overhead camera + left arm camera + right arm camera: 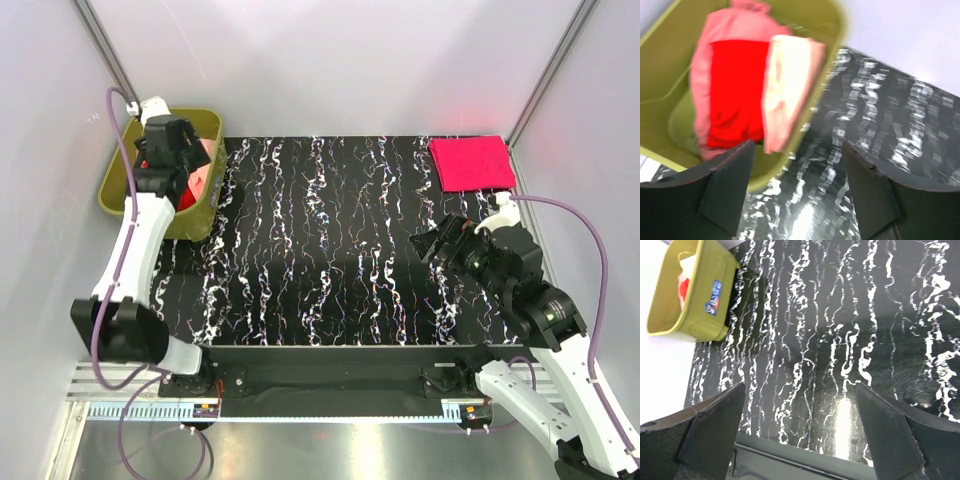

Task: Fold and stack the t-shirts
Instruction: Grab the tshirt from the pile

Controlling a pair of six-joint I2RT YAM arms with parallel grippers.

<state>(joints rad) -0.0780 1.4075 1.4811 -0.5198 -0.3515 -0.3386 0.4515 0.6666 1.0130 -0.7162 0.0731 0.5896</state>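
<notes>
Near edge: a metal rail runs along the front of the table and both arm bases sit on it.
Table cover: a black mat streaked with white spreads from the rail to the far wall.
Right gripper: it hangs over the right part of the mat and points toward the left side. Its fingers are spread wide with only mat showing between them.
Left gripper: it is reached out to the far left corner, above the bin. Its fingers are wide apart and grip nothing.
In the way: from above, the left arm and its wrist cover much of the bin's opening, so the contents show best in the left wrist view.
Bin: olive-green plastic, at the far left edge of the mat, with a blue sticker on its outer side.
In the bin: a red t-shirt lies on a pink t-shirt, whose edge shows around it. A pale peach t-shirt lies just beside the red one, touching it, along the bin wall nearest the mat. All three look loosely bundled; the view is blurred.
Far right corner: a magenta t-shirt lies flat on the mat, folded to a neat rectangle, well apart from the bin and from the left gripper.
</notes>
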